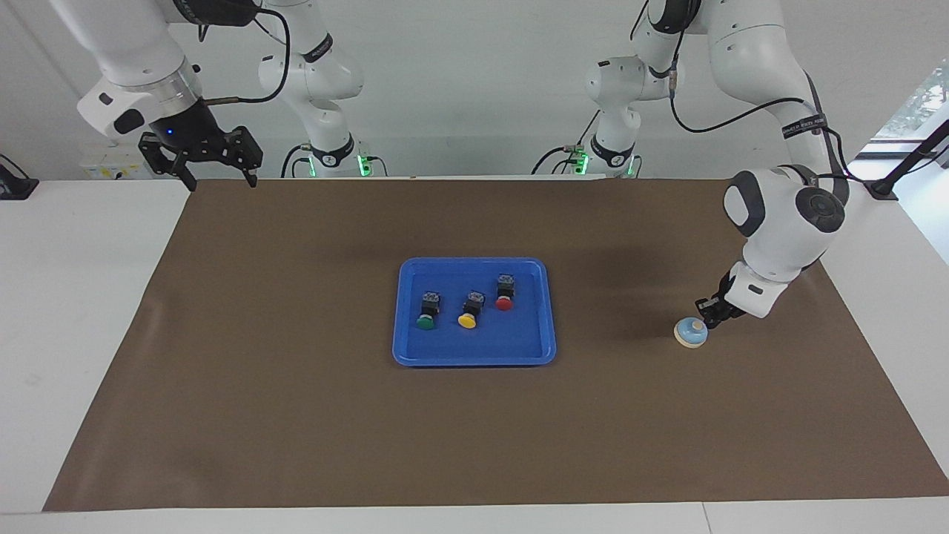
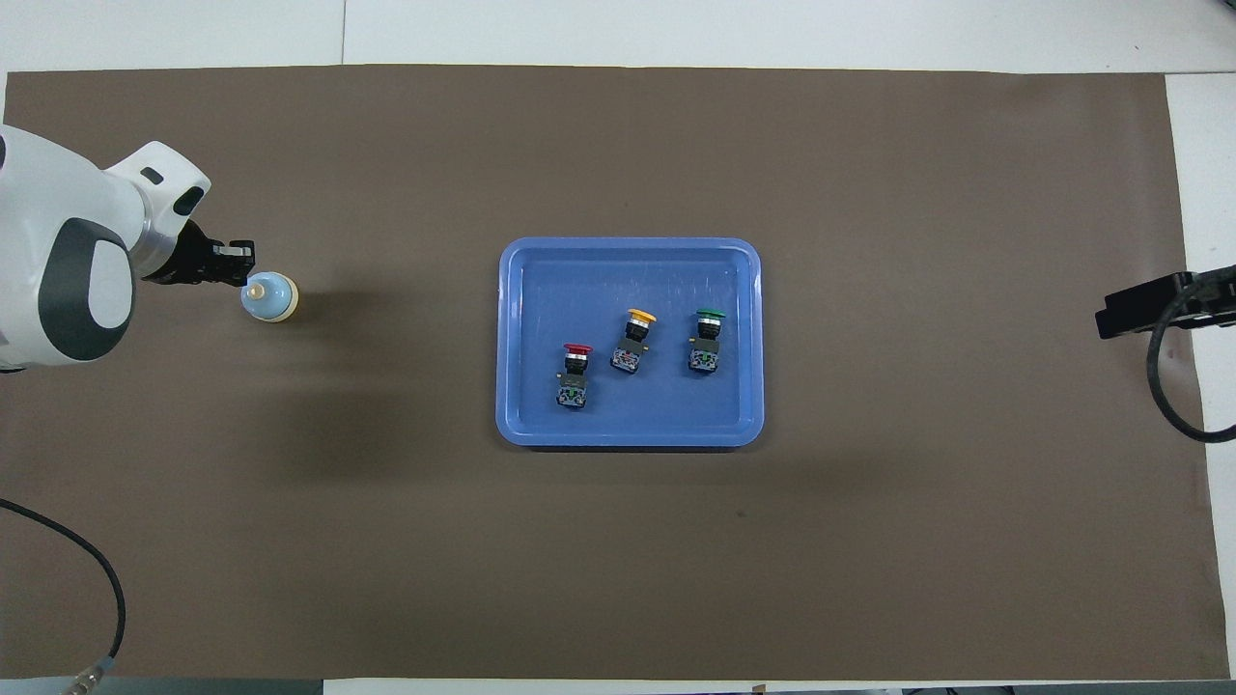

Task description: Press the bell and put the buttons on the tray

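The light-blue bell sits on the brown mat toward the left arm's end of the table. My left gripper is shut, its tips right at the bell's cream knob; I cannot tell if they touch. The blue tray lies mid-mat. In it lie the green button, the yellow button and the red button. My right gripper hangs open and waits over the middle of the mat's edge at the right arm's end; only part of it shows in the overhead view.
A brown mat covers most of the white table. A black cable loops in at the mat's edge by the left arm's base.
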